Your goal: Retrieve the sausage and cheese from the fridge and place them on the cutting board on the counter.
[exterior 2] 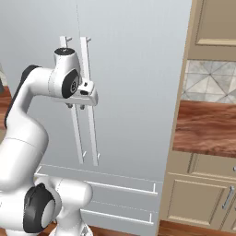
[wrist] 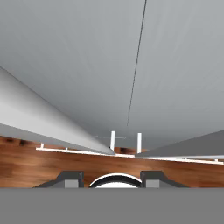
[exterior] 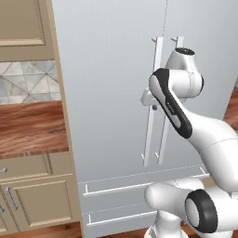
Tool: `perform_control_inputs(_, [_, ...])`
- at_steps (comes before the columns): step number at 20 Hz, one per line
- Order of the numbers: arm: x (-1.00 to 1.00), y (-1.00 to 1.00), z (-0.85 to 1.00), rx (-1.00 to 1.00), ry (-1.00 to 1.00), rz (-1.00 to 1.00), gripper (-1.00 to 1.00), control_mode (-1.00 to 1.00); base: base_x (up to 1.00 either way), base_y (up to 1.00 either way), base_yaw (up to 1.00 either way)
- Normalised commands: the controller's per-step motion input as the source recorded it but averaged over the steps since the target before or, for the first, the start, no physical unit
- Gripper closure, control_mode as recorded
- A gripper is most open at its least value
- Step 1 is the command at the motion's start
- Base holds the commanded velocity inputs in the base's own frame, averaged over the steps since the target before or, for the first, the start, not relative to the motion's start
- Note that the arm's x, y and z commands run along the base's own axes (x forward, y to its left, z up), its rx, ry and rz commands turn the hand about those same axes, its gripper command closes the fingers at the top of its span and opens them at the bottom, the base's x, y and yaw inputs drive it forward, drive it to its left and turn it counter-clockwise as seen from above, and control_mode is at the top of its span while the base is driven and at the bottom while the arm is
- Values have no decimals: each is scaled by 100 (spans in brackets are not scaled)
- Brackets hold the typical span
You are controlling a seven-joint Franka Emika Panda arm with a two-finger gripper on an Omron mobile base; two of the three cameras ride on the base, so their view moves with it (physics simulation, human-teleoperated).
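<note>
Grey fridge [exterior: 111, 93] doors shut; tool [exterior 2: 76, 107] at handles [exterior 2: 90, 120], grip state unclear.

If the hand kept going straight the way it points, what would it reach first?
The hand points down the fridge: likely its upper drawer handle first, else the floor; depth unclear.

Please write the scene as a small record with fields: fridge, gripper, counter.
fridge: tall light-grey fridge, both doors shut, two long vertical bar handles side by side
gripper: two-finger gripper up close to the handles, jaws partly apart, holding nothing that shows
counter: reddish-brown wood-grain countertop beside the fridge, over beige cabinets
</note>
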Motion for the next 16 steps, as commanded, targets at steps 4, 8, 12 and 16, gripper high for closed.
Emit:
perform_control_inputs(4, [0,0,0,0,0,0,-100,100,0,0,0])
perform_control_inputs(8, [0,0,0,0,0,0,-100,100,0,0,0])
perform_control_inputs(12, [0,0,0,0,0,0,-100,100,-18,0,0])
perform_control_inputs(16, [0,0,0,0,0,0,-100,100,-98,-2,0])
